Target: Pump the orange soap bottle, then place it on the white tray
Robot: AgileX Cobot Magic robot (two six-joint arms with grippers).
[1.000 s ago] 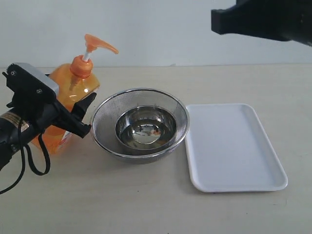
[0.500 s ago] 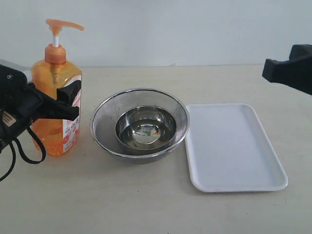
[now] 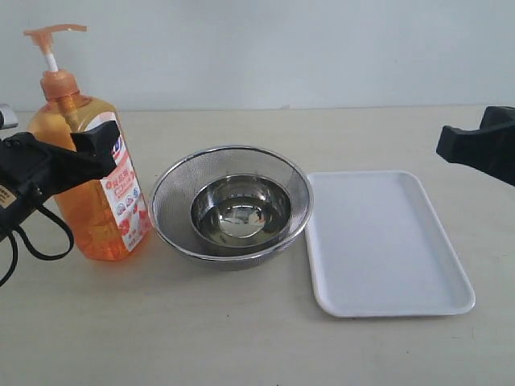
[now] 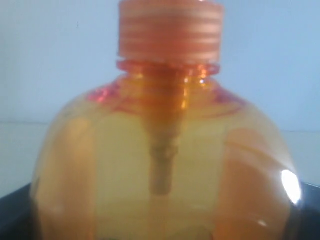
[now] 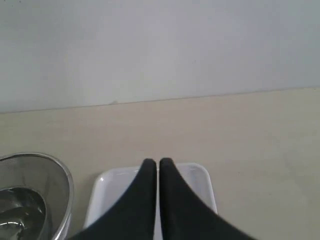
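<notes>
Exterior view: the orange soap bottle [image 3: 88,201] stands upright at the far left, beside the mesh bowl [image 3: 173,209] and well apart from the white tray [image 3: 386,241]. The left gripper [image 3: 84,149] pinches its body.

Left wrist view: the bottle's collar, neck and shoulder show.

Right wrist view: the right gripper [image 5: 159,164] is near the tray, jaws pressed together and empty.

I judge pumping is the step in hand. Next, the right gripper must cross to the pump head [image 3: 52,32] and press straight down.

A tall translucent orange plastic soap bottle [image 3: 84,217], its orange pump head raised on a white stem and its label turned toward the front right, stands nearly upright at far left. A shallow white rectangular plastic tray [image 3: 386,241] with rounded corners lies flat, well apart, at right.
</notes>
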